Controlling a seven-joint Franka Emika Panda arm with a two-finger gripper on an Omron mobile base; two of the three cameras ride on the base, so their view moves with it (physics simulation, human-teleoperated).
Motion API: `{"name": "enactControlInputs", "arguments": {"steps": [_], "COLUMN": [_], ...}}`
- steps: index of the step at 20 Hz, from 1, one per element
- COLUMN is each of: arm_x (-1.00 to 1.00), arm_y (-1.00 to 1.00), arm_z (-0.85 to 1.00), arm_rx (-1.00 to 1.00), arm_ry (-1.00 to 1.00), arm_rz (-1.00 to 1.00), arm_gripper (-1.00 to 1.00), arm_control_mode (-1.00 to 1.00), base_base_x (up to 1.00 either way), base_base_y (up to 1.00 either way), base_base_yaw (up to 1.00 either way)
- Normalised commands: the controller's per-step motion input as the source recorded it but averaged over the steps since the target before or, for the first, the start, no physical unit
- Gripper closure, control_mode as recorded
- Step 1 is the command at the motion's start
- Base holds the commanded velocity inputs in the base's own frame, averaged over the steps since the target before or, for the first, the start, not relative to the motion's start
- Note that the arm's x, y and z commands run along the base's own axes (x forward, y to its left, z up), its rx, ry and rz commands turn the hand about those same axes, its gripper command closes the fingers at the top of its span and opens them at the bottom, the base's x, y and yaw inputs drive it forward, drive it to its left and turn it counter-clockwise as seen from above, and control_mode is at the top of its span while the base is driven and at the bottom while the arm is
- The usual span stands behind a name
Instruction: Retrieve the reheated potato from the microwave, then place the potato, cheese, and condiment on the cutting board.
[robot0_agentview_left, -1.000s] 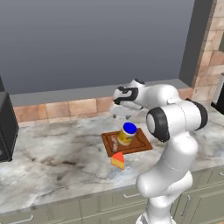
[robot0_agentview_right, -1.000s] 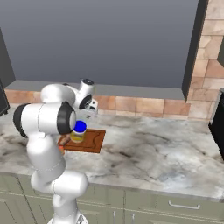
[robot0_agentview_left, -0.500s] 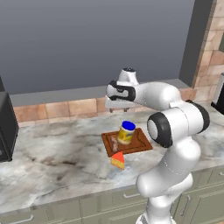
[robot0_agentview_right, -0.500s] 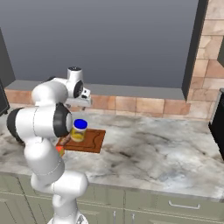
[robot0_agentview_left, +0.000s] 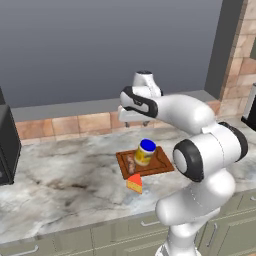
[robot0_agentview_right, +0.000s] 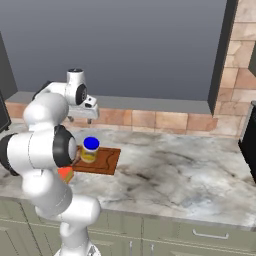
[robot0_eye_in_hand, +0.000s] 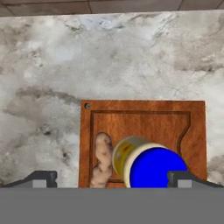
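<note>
The dark reddish cutting board (robot0_agentview_left: 159, 161) (robot0_agentview_right: 108, 160) (robot0_eye_in_hand: 144, 117) lies on the marble counter. On it stands the condiment jar (robot0_agentview_left: 144, 152) (robot0_agentview_right: 90, 149) (robot0_eye_in_hand: 148, 165) with its blue lid. The brown potato (robot0_agentview_left: 130, 163) (robot0_eye_in_hand: 101, 160) lies on the board beside the jar. The cheese wedge (robot0_agentview_left: 134, 183) (robot0_agentview_right: 66, 173) sits on the counter just off the board's front corner. My gripper (robot0_agentview_left: 136, 120) (robot0_agentview_right: 83, 118) (robot0_eye_in_hand: 113, 180) hangs open and empty well above the board, nearer the wall. A black box (robot0_agentview_left: 6, 145) at the counter's left end may be the microwave.
A brick backsplash (robot0_agentview_left: 65, 125) and a grey ledge run behind the counter. Another dark appliance (robot0_agentview_right: 250, 145) stands at the right end. Open marble (robot0_agentview_right: 180, 165) stretches right of the board. The counter's front edge (robot0_agentview_left: 75, 220) sits over drawers.
My hand has risen from behind the jar and come forward, away from the wall, staying open. The jar, potato and cheese have not moved.
</note>
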Motion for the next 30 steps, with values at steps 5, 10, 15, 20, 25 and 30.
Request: {"name": "enactControlInputs", "arguments": {"steps": [5,10,15,20,25,30], "arm_x": [-0.55,-0.60,-0.52,-0.35,-0.29,-0.29], "arm_y": [0.04,0.00,0.00,0.03,0.04,0.12], "arm_z": [0.09,0.00,-0.02,-0.15,-0.25,-0.37], "arm_rx": [-0.03,0.00,0.00,0.00,0.00,-0.01], "arm_ry": [0.14,0.12,0.16,0.19,0.19,0.13], "arm_rz": [-0.09,-0.08,-0.08,-0.08,-0.10,-0.10], "arm_gripper": [-1.00,-1.00,-1.00,-1.00,-1.00,-1.00], "arm_control_mode": [-1.00,-1.00,-1.00,-1.00,-1.00,-1.00], "base_base_x": [0.00,0.00,0.00,0.00,0.00,0.00], "base_base_y": [0.00,0.00,0.00,0.00,0.00,0.00], "base_base_yaw": [0.00,0.00,0.00,0.00,0.00,0.00]}}
